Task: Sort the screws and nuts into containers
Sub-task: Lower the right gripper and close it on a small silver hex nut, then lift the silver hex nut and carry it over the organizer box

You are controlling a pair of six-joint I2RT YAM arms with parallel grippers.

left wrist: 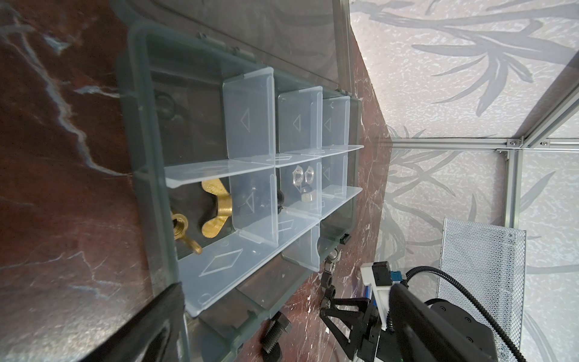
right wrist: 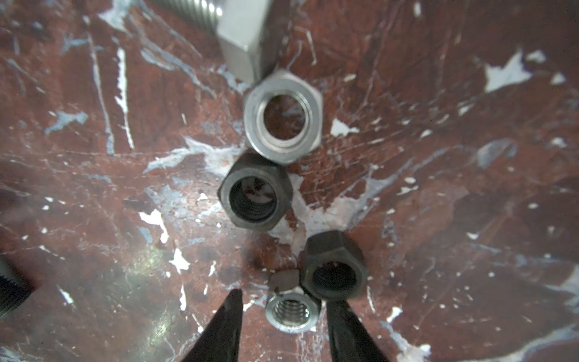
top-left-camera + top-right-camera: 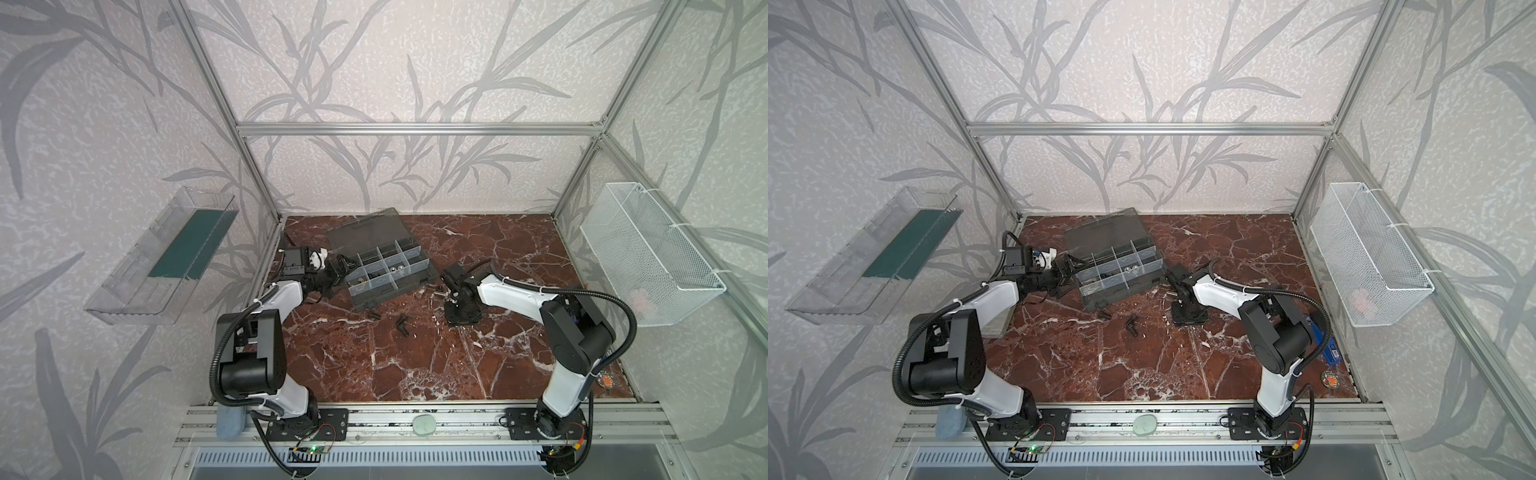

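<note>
The sorting is under way but, I judge, not yet half done. The case (image 3: 390, 294) stands open at the back left of the worktop (image 3: 415, 365), its lid (image 3: 365, 232) laid back. In the left wrist view some cells already hold parts. Two brass wing nuts (image 1: 216, 207) are in one cell, and in another are two silver nuts (image 1: 302, 174) with a smaller nut (image 1: 305, 196) beside them. Something black (image 1: 280, 199) sits in the cell between, but a divider hides what it is. The other cells that I can see look empty. Much is left on the worktop. Just right of the case, close together, lie a big silver nut (image 2: 283, 116), two black nuts (image 2: 255, 191), a small silver nut (image 2: 293, 310) and a silver bolt (image 2: 241, 34). In front of the case lie black screws (image 3: 402, 325). The right gripper (image 2: 285, 302) is down at the worktop, its fingers (image 2: 225, 326) apart on both sides of the small silver nut. A gap shows on one side, so the nut is not grasped yet. The left gripper (image 3: 345, 267) is at the left edge of the case, fingers fully released and holding nothing.
</note>
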